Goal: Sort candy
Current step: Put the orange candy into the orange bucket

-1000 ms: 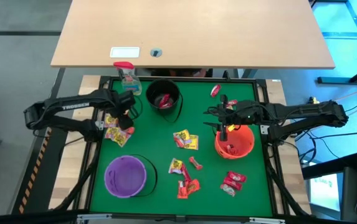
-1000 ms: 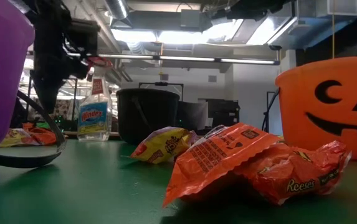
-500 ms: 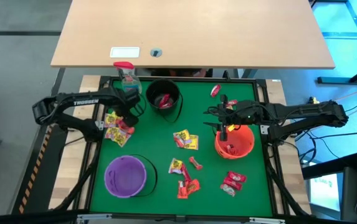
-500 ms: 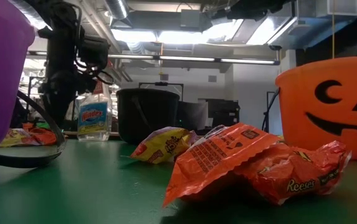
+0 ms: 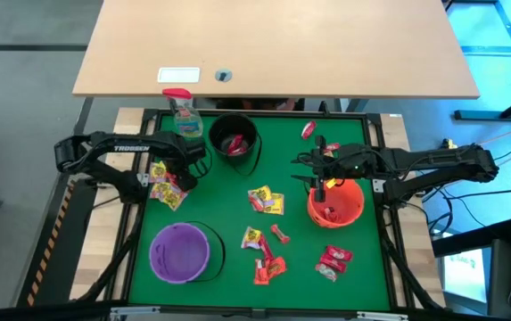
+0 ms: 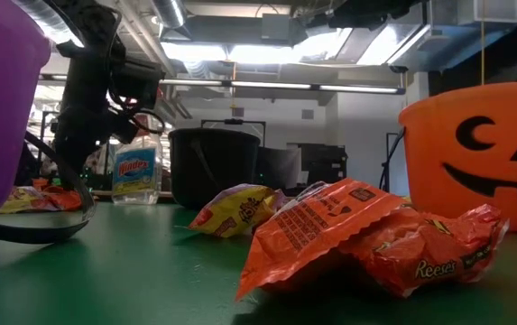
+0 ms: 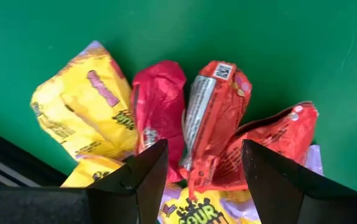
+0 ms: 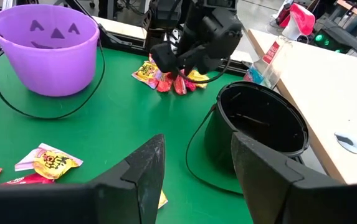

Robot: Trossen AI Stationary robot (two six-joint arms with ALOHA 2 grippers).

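Candy lies in groups on the green table: a pile of yellow, red and orange-red packets (image 5: 162,185) at the left edge, more in the middle (image 5: 266,201) and near the front (image 5: 264,257), and some at the right (image 5: 333,260). My left gripper (image 7: 203,180) points down, open, just over the left pile. Its fingers stand on either side of an orange-red packet (image 7: 210,118). I cannot tell whether they touch it. My right gripper (image 8: 192,168) hangs open and empty over the far-left rim of the orange bucket (image 5: 337,205).
A black bucket (image 5: 234,138) with candy inside stands at the far middle, and a purple bucket (image 5: 180,252) at the near left. The orange bucket holds candy. A spray bottle (image 5: 184,111) stands at the far left corner. One red packet (image 5: 308,131) lies near the far edge.
My left gripper has come down toward the candy pile at the table's left edge and has shifted a little toward the table's right. It has stayed open. The candy has not moved.
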